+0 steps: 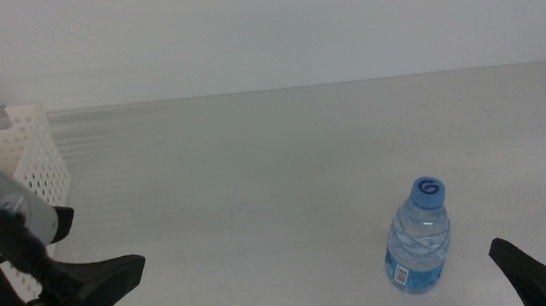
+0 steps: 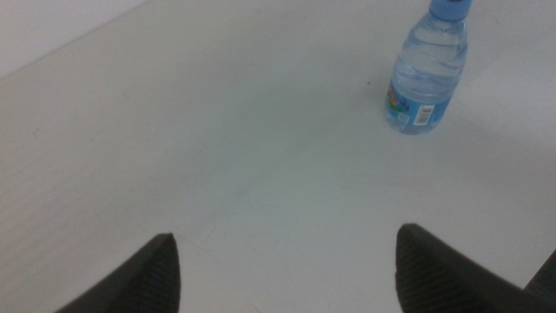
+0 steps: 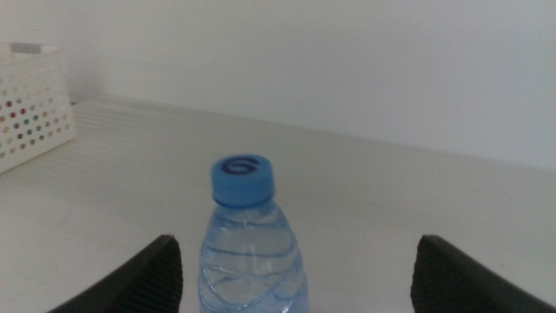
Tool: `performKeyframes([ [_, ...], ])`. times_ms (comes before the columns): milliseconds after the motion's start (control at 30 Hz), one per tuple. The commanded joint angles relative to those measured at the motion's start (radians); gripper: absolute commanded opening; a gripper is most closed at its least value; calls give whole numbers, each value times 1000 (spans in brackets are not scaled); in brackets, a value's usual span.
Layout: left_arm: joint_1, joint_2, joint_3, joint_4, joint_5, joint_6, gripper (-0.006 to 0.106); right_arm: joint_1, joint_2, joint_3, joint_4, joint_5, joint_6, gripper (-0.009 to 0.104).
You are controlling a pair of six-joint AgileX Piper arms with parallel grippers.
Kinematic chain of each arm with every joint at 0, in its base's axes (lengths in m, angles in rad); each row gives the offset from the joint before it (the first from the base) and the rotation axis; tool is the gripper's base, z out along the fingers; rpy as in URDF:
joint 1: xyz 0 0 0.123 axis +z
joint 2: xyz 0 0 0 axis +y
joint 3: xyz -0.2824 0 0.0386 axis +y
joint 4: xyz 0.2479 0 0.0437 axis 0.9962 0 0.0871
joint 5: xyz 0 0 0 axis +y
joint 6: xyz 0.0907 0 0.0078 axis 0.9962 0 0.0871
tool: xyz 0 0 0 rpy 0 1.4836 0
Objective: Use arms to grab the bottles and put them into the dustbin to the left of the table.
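Clear ribbed plastic water bottle with blue cap and label stands upright on the matte off-white counter, just ahead of the right hand, whose dark jaws gape wide, touching nothing. Left hand, likewise spread and empty, hovers beside the perforated white dustbin.

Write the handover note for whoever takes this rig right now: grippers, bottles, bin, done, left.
Left gripper: open, empty, raised above the table's left near the dustbin.
Right gripper: open, empty, lined up on the water bottle, not touching it.
Water bottle: upright on the table, right of centre, cap on.
Done: no other bottle in view; bin contents cannot be confirmed.
Left: grasp the water bottle and drop it in the dustbin.
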Motion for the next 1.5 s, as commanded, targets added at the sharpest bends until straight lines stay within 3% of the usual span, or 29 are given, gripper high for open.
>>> performKeyframes([
  [0, -4, -2, -26, -11, -66, -12, 76, 2, 8, -2, -14, -92, -38, 74],
  [233, -4, -2, -26, -11, -66, -12, 76, 2, 150, -2, -23, -173, -73, 74],
  [700, -4, -2, -26, -11, -66, -12, 76, 2, 665, -34, -95, -641, -263, 74],
  [1333, -4, -2, -26, -11, -66, -13, 76, 2, 935, -273, -102, -650, -287, 73],
  [1400, -4, -2, -26, -11, -66, -13, 76, 2, 957, -286, -105, -639, -287, 68],
  [1467, -4, -2, -26, -11, -66, -13, 76, 2, 965, -292, -108, -632, -287, 55],
])
